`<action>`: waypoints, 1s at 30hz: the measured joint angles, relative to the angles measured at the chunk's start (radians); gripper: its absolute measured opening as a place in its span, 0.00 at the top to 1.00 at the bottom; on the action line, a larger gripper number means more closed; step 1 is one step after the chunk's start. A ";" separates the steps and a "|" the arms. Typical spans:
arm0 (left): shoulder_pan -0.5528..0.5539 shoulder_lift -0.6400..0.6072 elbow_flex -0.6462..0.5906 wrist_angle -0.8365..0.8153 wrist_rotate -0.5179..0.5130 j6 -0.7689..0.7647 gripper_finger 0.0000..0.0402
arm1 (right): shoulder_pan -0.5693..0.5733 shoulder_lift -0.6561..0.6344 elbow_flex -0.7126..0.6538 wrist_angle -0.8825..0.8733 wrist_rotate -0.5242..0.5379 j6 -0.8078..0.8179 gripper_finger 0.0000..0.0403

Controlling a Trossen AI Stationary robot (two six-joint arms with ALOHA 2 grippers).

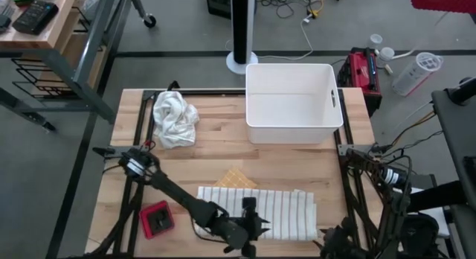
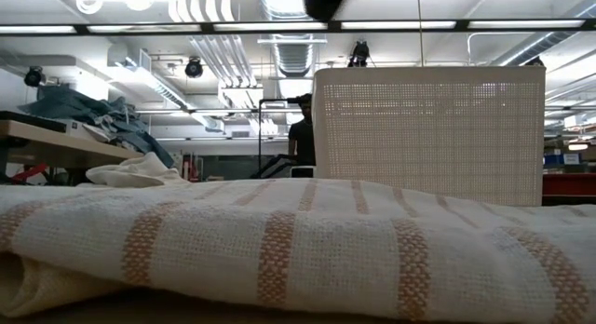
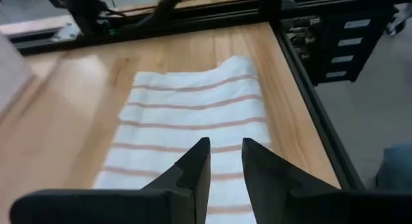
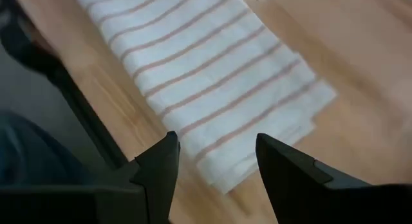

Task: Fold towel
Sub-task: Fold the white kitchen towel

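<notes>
1. High view: the striped towel (image 1: 260, 211) lies flat as a long rectangle along the near edge of the surface (image 1: 290, 170), already doubled over, judging by the layered hem at its right end. The left gripper (image 1: 249, 223) hangs over the towel's near edge around its middle, probably lined up to take that edge for a further fold. The right gripper (image 1: 332, 240) sits off the near right corner, just beside the towel's right end and not touching it. A white bin (image 1: 293, 103) stands at the far edge, a crumpled white cloth (image 1: 175, 117) lies toward the far left corner, a small yellow cloth (image 1: 236, 178) peeks out from the towel's far side, and a red block (image 1: 157, 219) rests near the near left corner.

2. Low view: the towel (image 2: 279, 249) fills the foreground, its near edge rounded like a fold rather than a loose hem. The bin (image 2: 428, 133) rises behind it. Neither gripper shows here.

3. Left wrist view: the left gripper (image 3: 225, 161) has its jaws set narrowly apart with nothing between them, poised above the towel (image 3: 193, 108), so it is released, ready to pinch thin fabric.

4. Right wrist view: the right gripper (image 4: 215, 161) holds its jaws wide and empty above the towel's (image 4: 212, 69) layered corner, seemingly waiting to catch that end.
</notes>
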 joint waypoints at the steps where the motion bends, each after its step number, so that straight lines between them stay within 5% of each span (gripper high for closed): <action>1: 0.006 0.016 0.000 0.030 0.017 0.000 0.79 | 0.000 -0.001 -0.003 0.001 -0.001 0.046 0.51; 5: 0.031 0.066 0.000 0.116 0.064 -0.002 0.75 | -0.006 -0.039 -0.062 0.001 -0.144 0.134 0.51; 9: 0.042 0.077 0.000 0.022 0.084 -0.039 0.71 | -0.033 -0.094 -0.172 0.001 -0.284 0.137 0.51; 15: 0.033 0.057 0.000 -0.096 0.090 -0.073 0.67 | -0.012 -0.250 -0.370 0.036 -0.283 0.199 0.54; 20: 0.024 0.052 0.000 -0.109 0.096 -0.073 0.68 | 0.064 -0.433 -0.540 0.252 -0.100 0.304 0.59; 22: 0.024 0.049 0.000 -0.110 0.098 -0.073 0.69 | 0.072 -0.483 -0.613 0.343 -0.113 0.314 0.60; 30: 0.027 0.038 0.000 -0.109 0.089 -0.051 0.72 | 0.067 -0.523 -0.869 0.670 -0.093 0.299 0.59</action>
